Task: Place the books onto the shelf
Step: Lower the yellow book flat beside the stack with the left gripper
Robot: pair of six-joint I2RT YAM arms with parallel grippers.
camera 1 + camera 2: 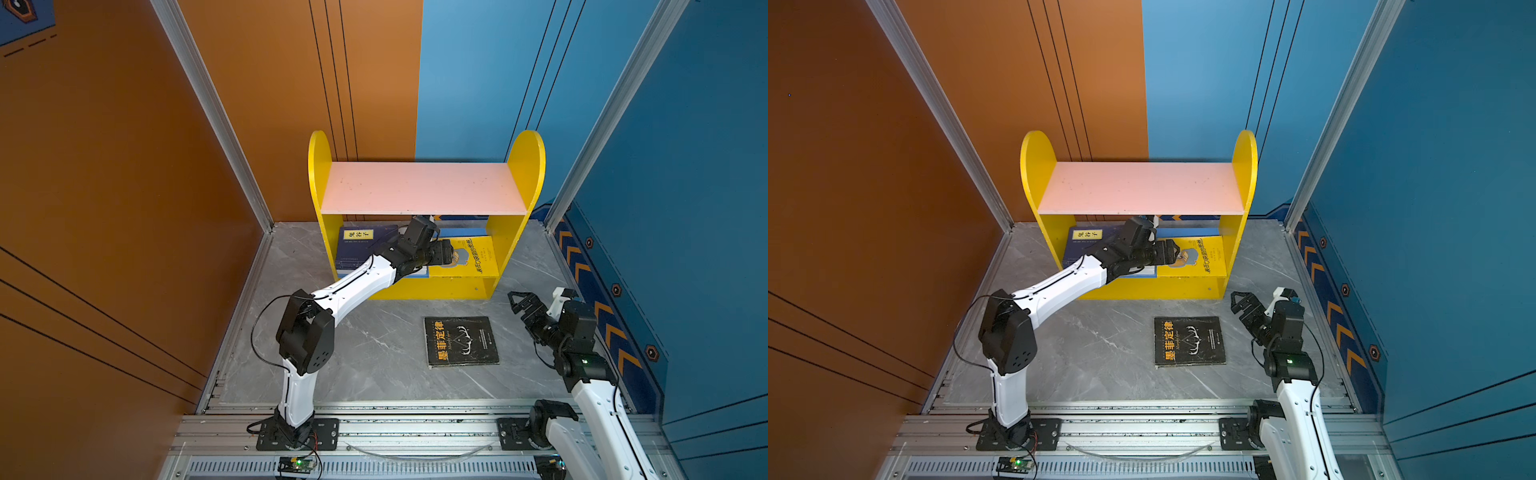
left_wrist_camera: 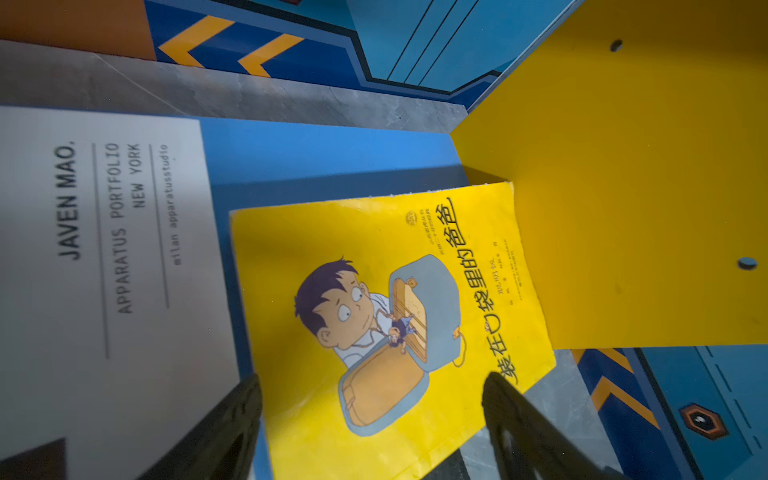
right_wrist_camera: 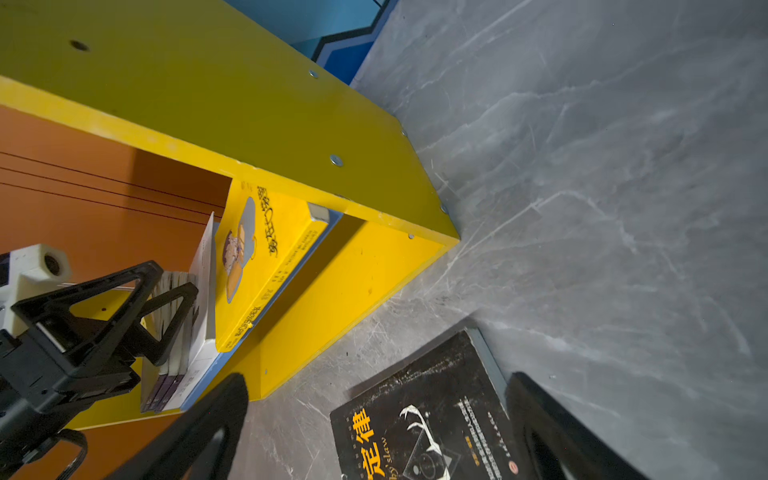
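Left fingers (image 2: pixel 237 419) wide and empty over yellow book (image 2: pixel 374 249) by shelf (image 2: pixel 623 187) side; right fingers (image 3: pixel 208 424) wide, near black book (image 3: pixel 436 395).

Navy books (image 1: pixel 358 248) partly behind left arm (image 1: pixel 357 283)

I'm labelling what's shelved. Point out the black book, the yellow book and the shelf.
black book (image 1: pixel 461 341): in a top view, middle of its cover.
yellow book (image 2: pixel 349 316): left wrist view, on the cartoon man's face.
shelf (image 1: pixel 424 187): in a top view, bare pink upper board.
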